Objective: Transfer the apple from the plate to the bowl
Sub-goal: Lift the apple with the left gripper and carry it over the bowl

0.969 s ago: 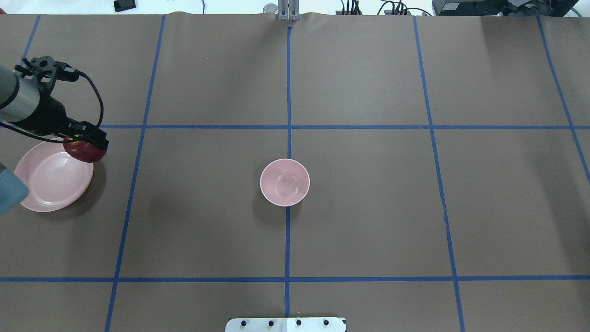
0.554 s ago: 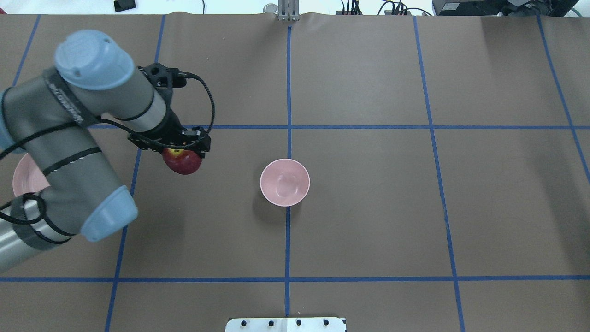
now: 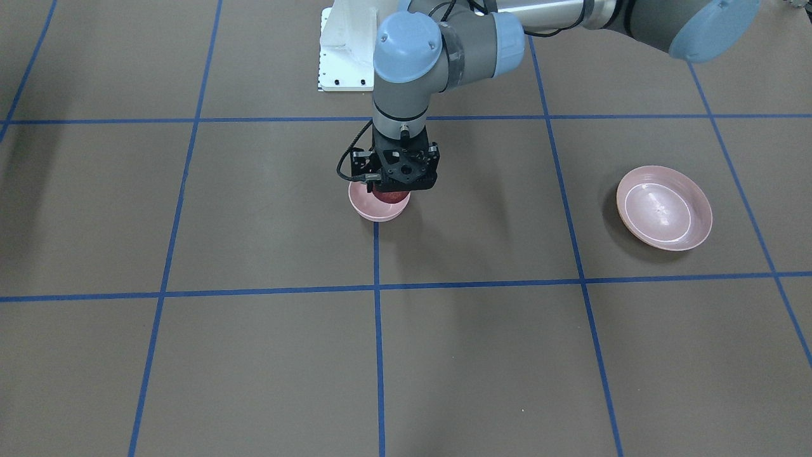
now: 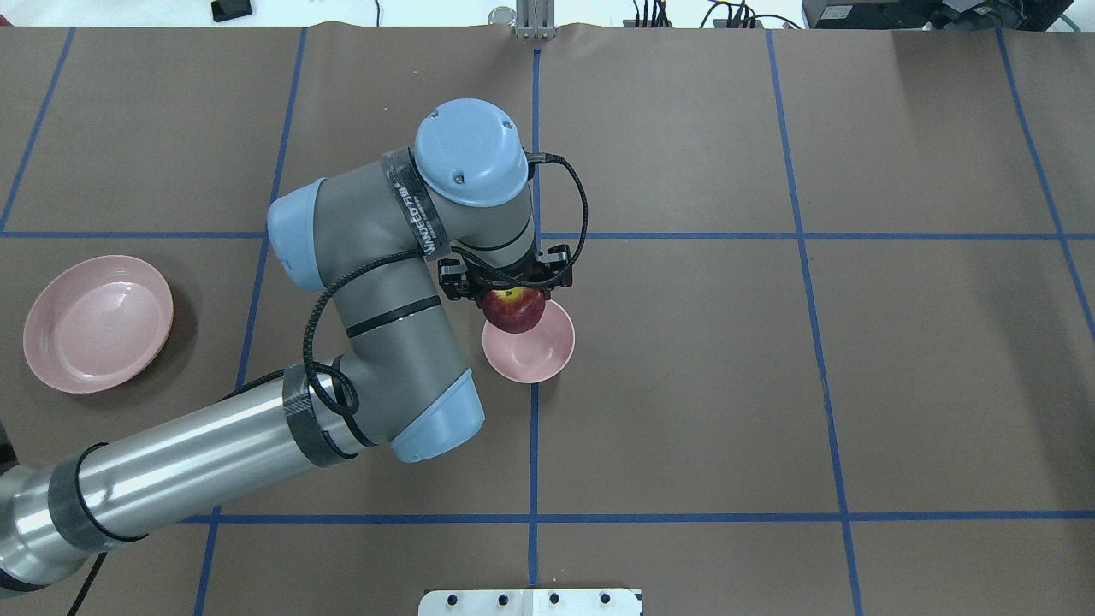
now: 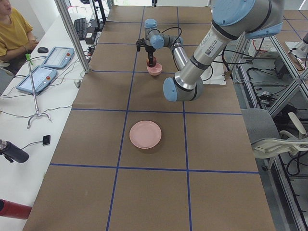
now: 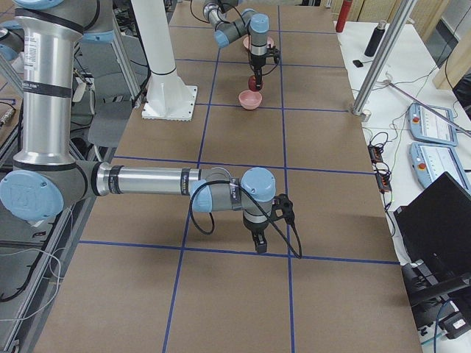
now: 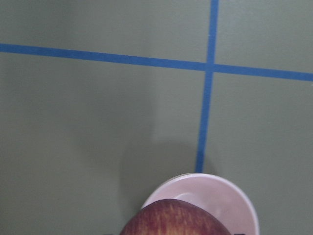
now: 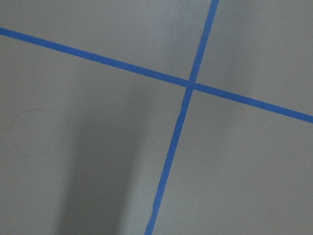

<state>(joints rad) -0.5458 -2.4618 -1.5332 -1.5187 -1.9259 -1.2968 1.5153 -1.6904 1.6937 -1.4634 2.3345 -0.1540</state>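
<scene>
My left gripper (image 4: pixel 511 295) is shut on the dark red apple (image 4: pixel 514 312) and holds it from above, just over the far-left rim of the small pink bowl (image 4: pixel 539 355) at the table's middle. The front-facing view shows the apple (image 3: pixel 390 196) low over the bowl (image 3: pixel 373 213). The left wrist view shows the apple's top (image 7: pixel 173 219) with the bowl (image 7: pixel 232 200) below it. The shallow pink plate (image 4: pixel 97 323) sits empty at the far left. My right gripper (image 6: pixel 257 246) shows only in the exterior right view, pointing down near the table; I cannot tell whether it is open or shut.
Blue tape lines (image 4: pixel 534 445) divide the brown table into squares. A white mounting plate (image 4: pixel 530 601) sits at the near edge. The left arm's elbow (image 4: pixel 428 419) hangs over the table left of the bowl. An operator (image 5: pixel 12 29) sits beside the table's far side.
My left arm has carried the apple rightward, from above the plate's rim across the table to above the bowl. The plate is now uncovered and empty.
</scene>
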